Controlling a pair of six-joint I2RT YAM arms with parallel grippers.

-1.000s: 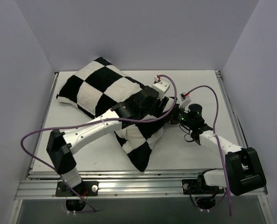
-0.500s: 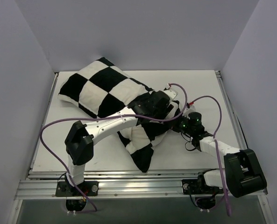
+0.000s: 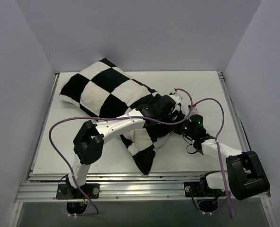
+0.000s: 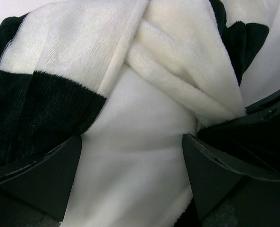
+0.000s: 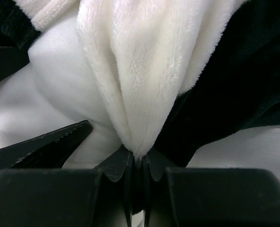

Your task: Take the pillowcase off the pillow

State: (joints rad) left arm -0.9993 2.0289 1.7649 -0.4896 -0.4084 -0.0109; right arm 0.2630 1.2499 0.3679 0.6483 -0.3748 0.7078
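Observation:
The black and white checkered pillowcase (image 3: pixel 102 90) lies diagonally across the table, still round the pillow. My left gripper (image 3: pixel 170 108) reaches over its right end. In the left wrist view my left gripper (image 4: pixel 130 184) is open, its jaws wide on either side of the plain white pillow (image 4: pixel 135 161) that bulges out of the pillowcase's mouth (image 4: pixel 69 52). My right gripper (image 3: pixel 179 124) is shut on a bunched fold of the pillowcase (image 5: pixel 144 71), pinched at the fingertips (image 5: pixel 138 158). The pillow also shows bare in the right wrist view (image 5: pixel 59 80). The blue tag is hidden.
The white table (image 3: pixel 201 90) is boxed in by grey walls on the left, back and right. Purple cables (image 3: pixel 59 132) loop from both arms over the table. One left finger (image 5: pixel 45 142) shows in the right wrist view, close beside the right jaws.
The left arm has lowered its gripper at the pillowcase's open end beside the right gripper. The right gripper has kept its hold.

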